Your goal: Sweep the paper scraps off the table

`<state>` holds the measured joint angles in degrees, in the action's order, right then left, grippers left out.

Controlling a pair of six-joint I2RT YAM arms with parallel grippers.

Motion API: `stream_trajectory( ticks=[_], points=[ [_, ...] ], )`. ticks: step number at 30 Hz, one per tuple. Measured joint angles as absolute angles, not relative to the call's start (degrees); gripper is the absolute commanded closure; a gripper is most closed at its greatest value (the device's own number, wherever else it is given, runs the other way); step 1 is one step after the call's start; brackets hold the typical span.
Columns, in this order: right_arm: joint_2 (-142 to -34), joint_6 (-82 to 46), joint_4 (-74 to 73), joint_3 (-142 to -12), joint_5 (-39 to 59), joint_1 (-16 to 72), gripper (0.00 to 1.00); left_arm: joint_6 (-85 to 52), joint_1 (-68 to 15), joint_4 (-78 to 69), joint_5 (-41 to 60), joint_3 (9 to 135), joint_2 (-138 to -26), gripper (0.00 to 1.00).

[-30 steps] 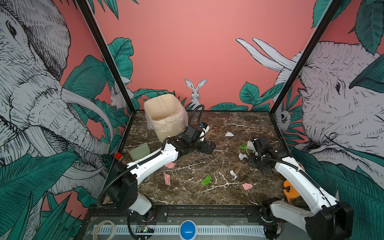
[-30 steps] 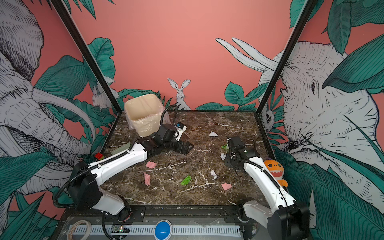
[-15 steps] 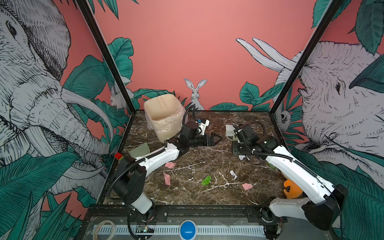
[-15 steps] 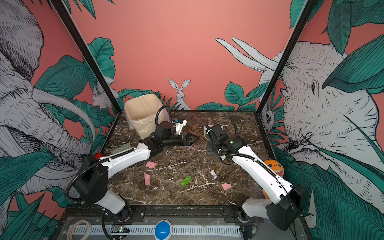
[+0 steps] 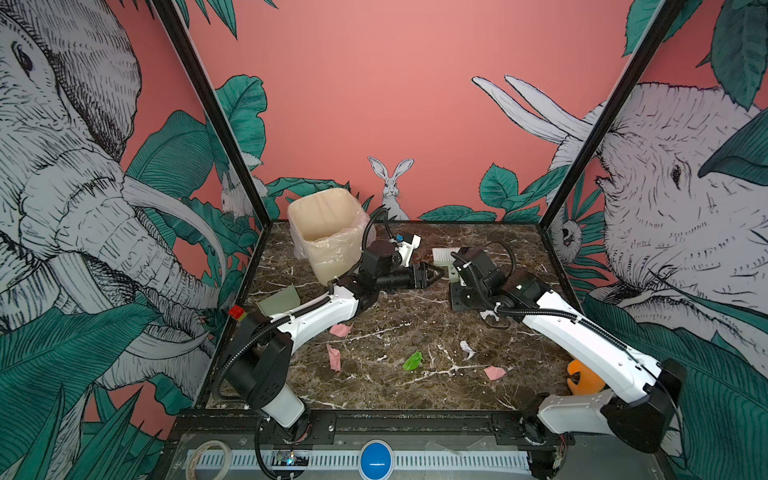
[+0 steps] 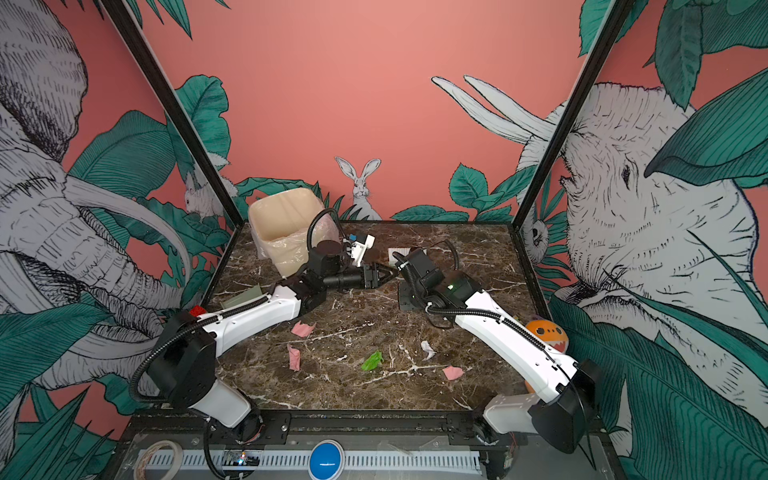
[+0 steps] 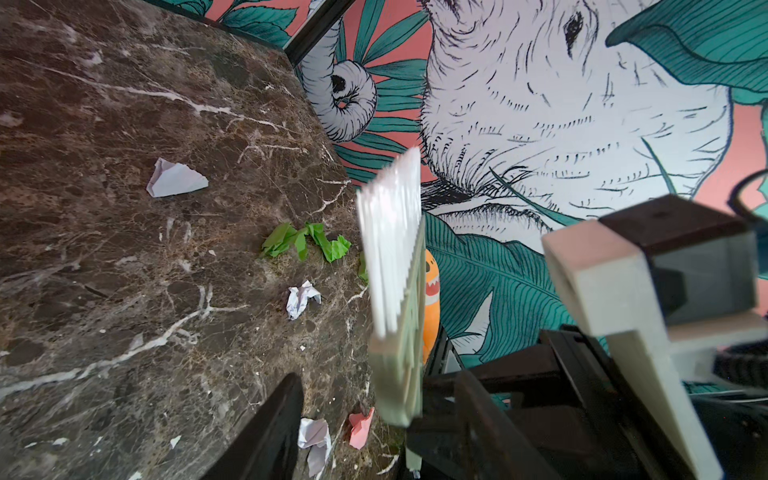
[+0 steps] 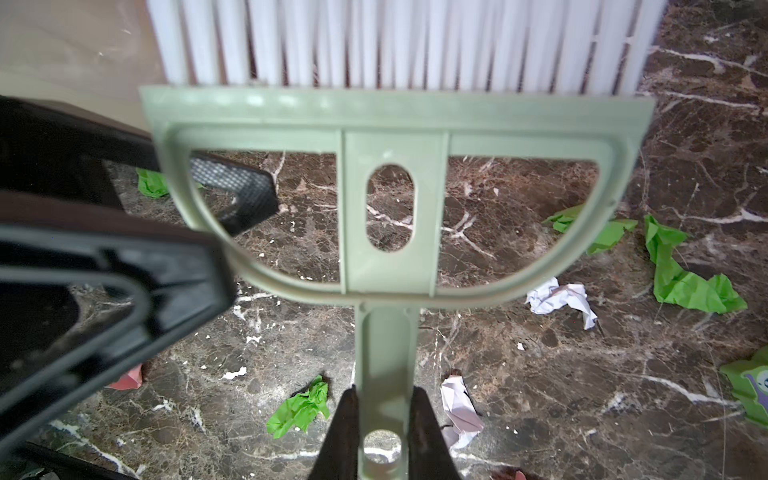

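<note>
I can read no text, label, brand, number or sign in any view. A green item (image 8: 748, 390) at the edge of the right wrist view carries a small printed cartoon figure, but I can make out no letters on it.

The desk (image 5: 374, 395) was dark brown marble-look with white veins and a black frame edge, the paper scraps (image 5: 412, 360) bright green, pink and white — the brush (image 8: 395, 116) pale green with white bristles, the bin (image 5: 332, 257) cream.
</note>
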<state>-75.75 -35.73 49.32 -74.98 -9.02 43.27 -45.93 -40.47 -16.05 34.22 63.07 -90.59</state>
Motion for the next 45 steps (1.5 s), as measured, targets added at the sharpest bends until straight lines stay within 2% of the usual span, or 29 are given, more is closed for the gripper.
stream_trajectory(
  ticks=[4, 9, 12, 16, 17, 19, 21, 23, 25, 26, 30, 35, 42, 45],
  points=[
    [-75.7, -35.7, 49.0, -75.0, -8.8, 44.2, 0.96, -46.7, -40.5, -17.3, 34.3, 64.1, -91.7, 0.49],
    [-75.8, -35.6, 48.7, -75.0, -8.5, 44.9, 0.96, -47.0, -40.5, -17.7, 34.5, 65.6, -92.9, 0.63],
    [-75.8, -35.5, 48.7, -75.0, -8.5, 45.2, 0.95, -47.1, -40.5, -18.0, 34.6, 65.7, -93.0, 0.74],
    [-75.8, -35.3, 48.7, -75.0, -8.5, 45.4, 0.94, -47.7, -40.5, -18.1, 34.7, 65.7, -93.0, 0.97],
    [-75.8, -35.3, 48.8, -75.0, -8.4, 45.4, 0.93, -47.8, -40.5, -18.6, 35.1, 65.8, -93.0, 1.00],
    [-75.9, -35.3, 48.8, -75.0, -8.6, 45.4, 0.89, -48.3, -40.5, -19.2, 34.7, 65.8, -92.9, 1.00],
    [-75.8, -35.2, 48.7, -75.0, -8.7, 45.4, 0.68, -48.8, -40.5, -19.6, 34.2, 65.7, -92.9, 1.00],
    [-75.3, -34.2, 48.3, -75.0, -9.1, 45.4, 0.31, -49.6, -40.4, -20.6, 32.6, 64.9, -92.6, 1.00],
    [-73.3, -32.8, 46.7, -74.1, -9.0, 44.8, 0.09, -51.2, -39.9, -22.5, 30.7, 63.1, -91.9, 1.00],
    [-71.5, -32.0, 45.7, -73.1, -8.3, 44.3, 0.01, -52.1, -39.4, -23.4, 29.7, 62.2, -91.5, 1.00],
    [-62.2, -30.2, 39.3, -67.4, -2.0, 38.6, 0.00, -56.0, -37.6, -28.3, 25.9, 61.3, -91.1, 1.00],
    [-54.3, -34.6, 22.1, -56.9, 9.6, 31.9, 0.00, -61.2, -37.2, -36.0, 22.6, 62.9, -91.1, 1.00],
    [-51.7, -46.3, -3.9, -44.6, 18.3, 26.8, 0.02, -65.7, -37.2, -43.1, 20.3, 68.4, -91.1, 1.00],
    [-52.6, -51.6, -15.2, -42.3, 20.7, 24.2, 0.09, -66.2, -37.2, -43.8, 20.0, 70.1, -91.1, 1.00]
  ],
)
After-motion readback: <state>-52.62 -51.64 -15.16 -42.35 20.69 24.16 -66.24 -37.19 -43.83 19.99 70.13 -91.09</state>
